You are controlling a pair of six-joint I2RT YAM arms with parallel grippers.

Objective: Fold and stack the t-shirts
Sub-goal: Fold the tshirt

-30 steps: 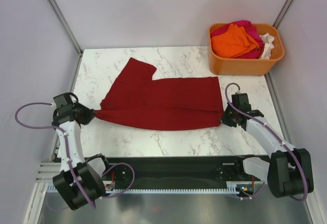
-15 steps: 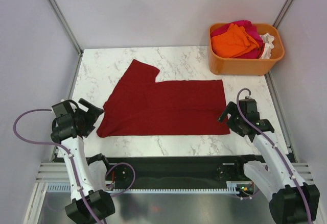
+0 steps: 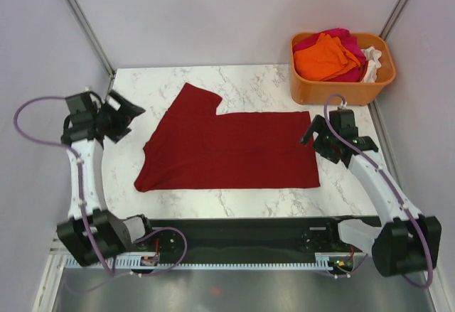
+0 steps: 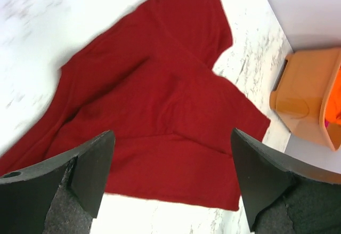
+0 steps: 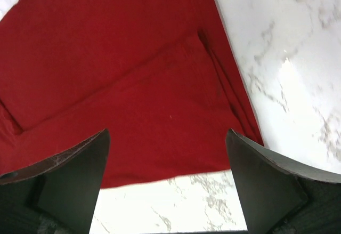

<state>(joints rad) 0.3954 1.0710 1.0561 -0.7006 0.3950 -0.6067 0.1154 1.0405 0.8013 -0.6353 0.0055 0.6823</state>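
Top external view: a dark red short-sleeved cloth t-shirt (image 3: 227, 148) was seen laid flat in the middle of the white marble-patterned table (image 3: 249, 81), with one sleeve pointed to the far side and a straight edge at the right end. In the left wrist view some soft creases were seen across the cloth. The left gripper (image 4: 170, 138) was held over the table near the left end of the shirt, apart from it, and its two black fingers were spread wide with nothing between them. The right gripper (image 5: 167, 134) was held just beside the right edge of the shirt, its fingers also spread wide and nothing pinched; whether it touched the cloth could not be told. At the far right corner an orange rectangular plastic tub (image 3: 341, 90) was placed, close to the red shirt. Inside it a bright orange t-shirt (image 3: 327, 56), a magenta-pink t-shirt (image 3: 343, 36) and a white t-shirt (image 3: 372, 63) were piled loosely, the orange one on top.
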